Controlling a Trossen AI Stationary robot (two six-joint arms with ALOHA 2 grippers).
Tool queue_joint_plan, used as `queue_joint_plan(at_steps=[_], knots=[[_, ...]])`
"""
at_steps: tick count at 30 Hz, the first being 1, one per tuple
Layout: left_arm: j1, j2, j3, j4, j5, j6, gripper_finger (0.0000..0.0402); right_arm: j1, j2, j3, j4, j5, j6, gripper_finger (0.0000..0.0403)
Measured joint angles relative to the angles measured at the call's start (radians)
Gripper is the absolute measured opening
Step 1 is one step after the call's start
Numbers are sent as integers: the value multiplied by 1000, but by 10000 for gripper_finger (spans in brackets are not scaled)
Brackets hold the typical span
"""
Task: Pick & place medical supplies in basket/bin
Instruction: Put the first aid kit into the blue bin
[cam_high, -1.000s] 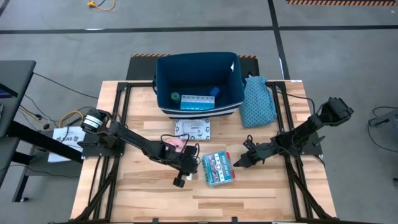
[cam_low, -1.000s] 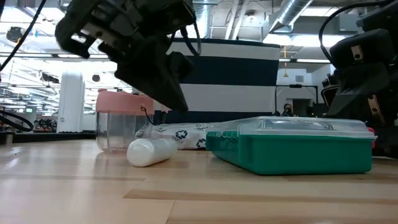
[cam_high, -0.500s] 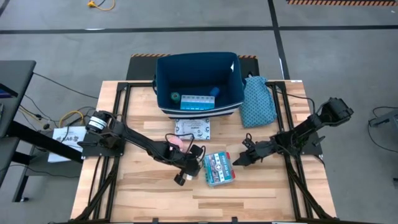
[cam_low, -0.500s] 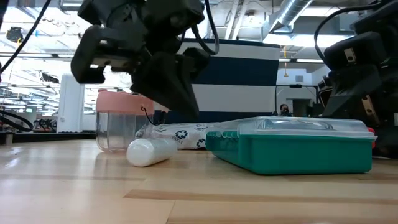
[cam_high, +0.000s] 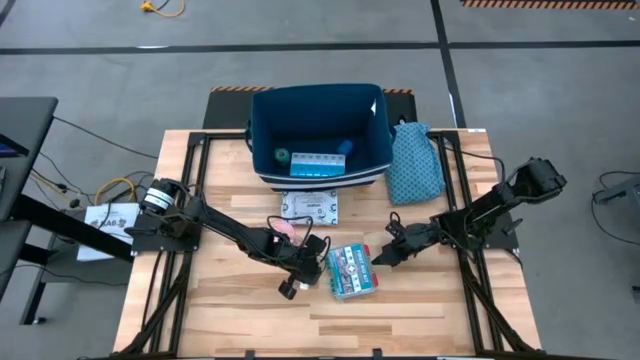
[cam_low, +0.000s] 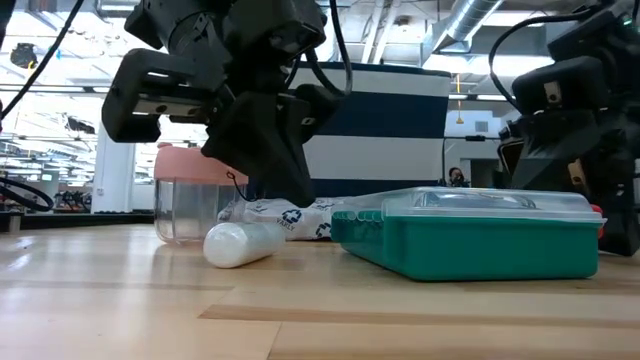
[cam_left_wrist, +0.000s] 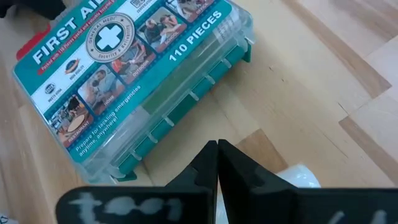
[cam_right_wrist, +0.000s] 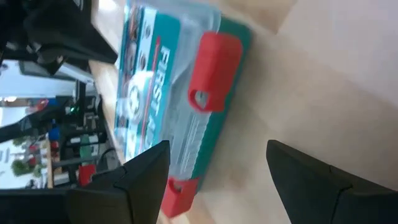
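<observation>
The left gripper (cam_high: 298, 272) hangs low over the white stick (cam_low: 243, 243), fingers (cam_left_wrist: 205, 171) pressed together and holding nothing, just beside the teal first aid kit (cam_high: 351, 271). The kit's lid reads "FIRST AID" and "110 PIECES" (cam_left_wrist: 134, 68). The right gripper (cam_high: 381, 255) sits at the kit's red-latched end (cam_right_wrist: 214, 62), fingers (cam_right_wrist: 140, 171) spread apart. Behind, the navy bin (cam_high: 318, 133) holds a green roll (cam_high: 282, 156) and a light-blue pill organizer (cam_high: 315, 165).

White tube (cam_left_wrist: 297, 176) half behind left pincer (cam_left_wrist: 217, 163)
</observation>
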Motion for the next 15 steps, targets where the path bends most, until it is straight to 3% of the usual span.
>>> queue_joint_plan(at_steps=[15], knots=[[6,0,0,0,7,2,0,-15,13,3,28,-5,17,260]])
